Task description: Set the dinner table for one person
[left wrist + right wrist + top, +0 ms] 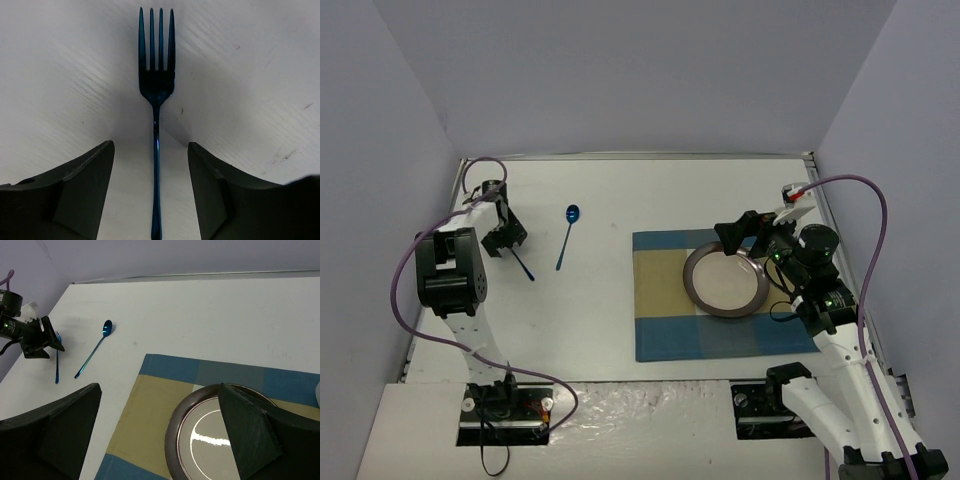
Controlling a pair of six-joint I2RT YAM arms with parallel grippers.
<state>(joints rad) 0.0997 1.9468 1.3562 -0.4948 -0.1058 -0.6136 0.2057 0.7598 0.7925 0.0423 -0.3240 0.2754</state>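
Left hand (506, 240): fingers partly apart, one on each side of the fork's handle, with a gap showing on both sides; nothing gripped.
Fork (156, 90): dark blue, flat on the table at its far left, prongs pointing away from the wrist.
Spoon (566, 238): blue, just right of the fork, untouched.
Table (620, 190): wide white top under everything.
Placemat (665, 300): blue and tan checks, right half of the table.
Plate (724, 316): dark-rimmed, on the placemat.
Right hand (159, 390): fingers spread wide above the plate's edge, holding nothing.
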